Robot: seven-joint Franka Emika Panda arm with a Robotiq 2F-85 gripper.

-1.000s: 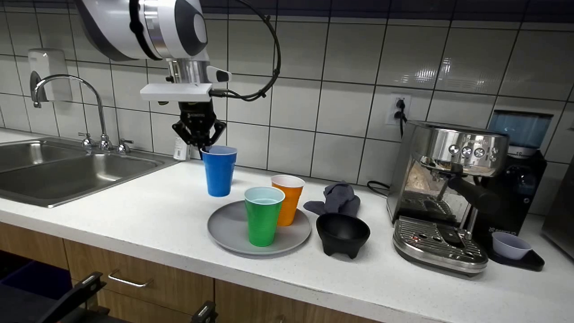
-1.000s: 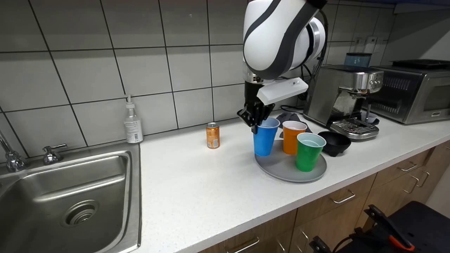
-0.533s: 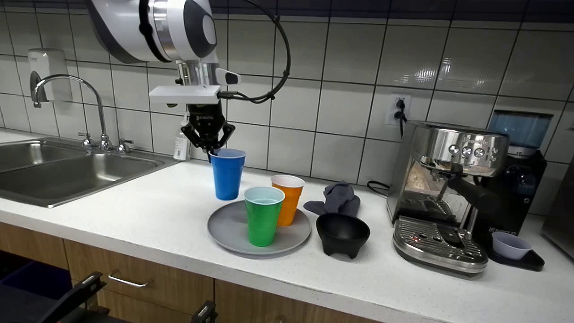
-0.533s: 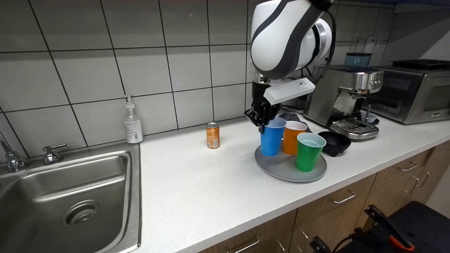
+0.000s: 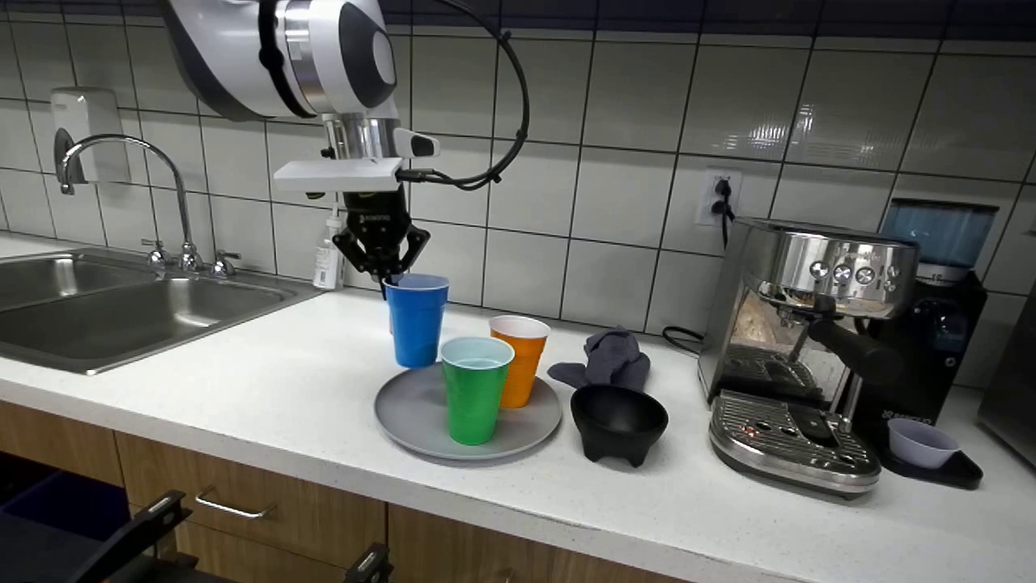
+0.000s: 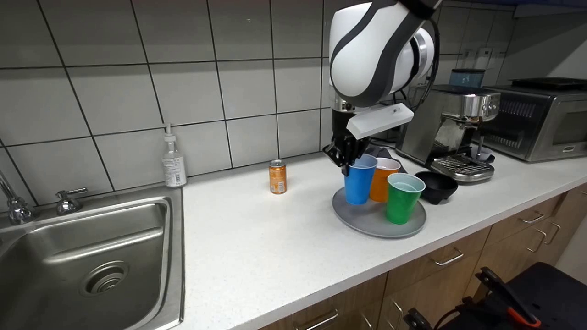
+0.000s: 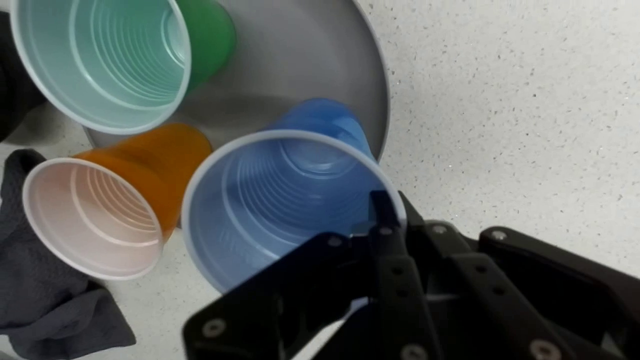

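My gripper [image 7: 398,202] is shut on the rim of a blue cup [image 7: 280,200], one finger inside the cup and one outside. The blue cup also shows in both exterior views [image 5: 417,328] [image 6: 359,185]; it hangs nearly upright, its base over the back edge of a grey plate [image 5: 413,413]. I cannot tell whether the base touches the plate. A green cup [image 5: 476,401] stands at the plate's front. An orange cup [image 5: 526,356] stands on the plate behind the green cup, close beside the blue cup, and it shows in the wrist view [image 7: 170,165].
A black bowl [image 5: 619,429] stands beside the plate, with a dark cloth [image 5: 611,360] behind it. An espresso machine [image 5: 809,275] stands beyond. An orange can [image 6: 278,177] and a soap bottle [image 6: 173,165] stand near the tiled wall, by the sink [image 6: 174,256].
The gripper has carried the blue cup toward the plate and slightly down, closer to the orange cup. The grip on its rim stays. The other cups and the plate have not moved.
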